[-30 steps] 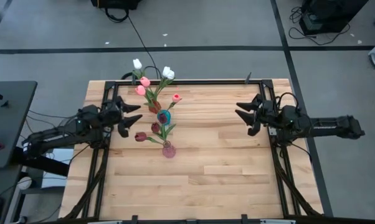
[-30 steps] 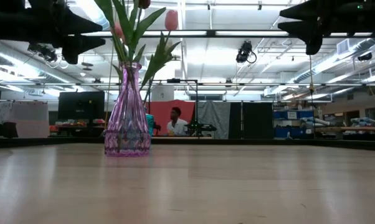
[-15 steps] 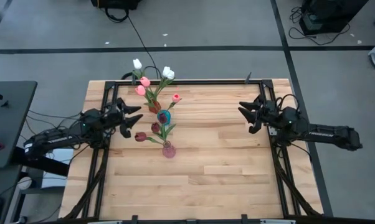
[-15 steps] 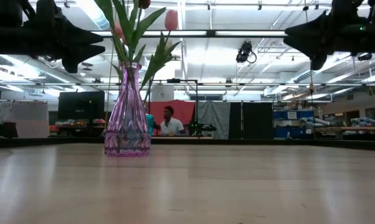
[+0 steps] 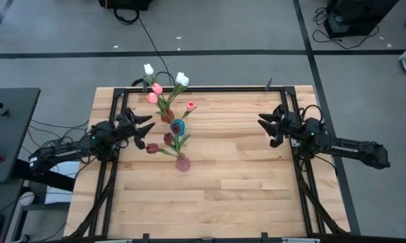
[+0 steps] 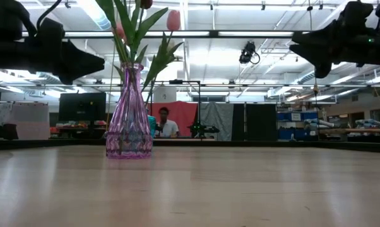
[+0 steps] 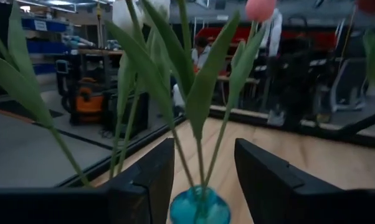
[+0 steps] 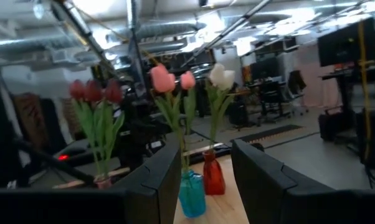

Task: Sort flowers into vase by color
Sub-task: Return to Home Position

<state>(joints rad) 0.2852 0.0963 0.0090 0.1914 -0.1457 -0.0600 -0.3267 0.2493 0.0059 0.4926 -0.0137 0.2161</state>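
Two empty, released grippers: left gripper [image 5: 146, 127], near 9 o'clock of the blue vase [image 5: 177, 125], risks snagging flowers [image 5: 152, 148] and toppling it; right gripper [image 5: 265, 129] waits at 3 o'clock.

The flowers [image 5: 157, 88] all stand upright on thin green stems, sorted by colour, their leaves spreading outward. Three white tulips [image 5: 181, 79] rise from the red vase [image 8: 213, 173], pink tulips [image 8: 162, 79] from the blue vase [image 8: 192, 193], and what look like three maroon tulips [image 8: 93, 91] from the purple vase [image 6: 129, 123].
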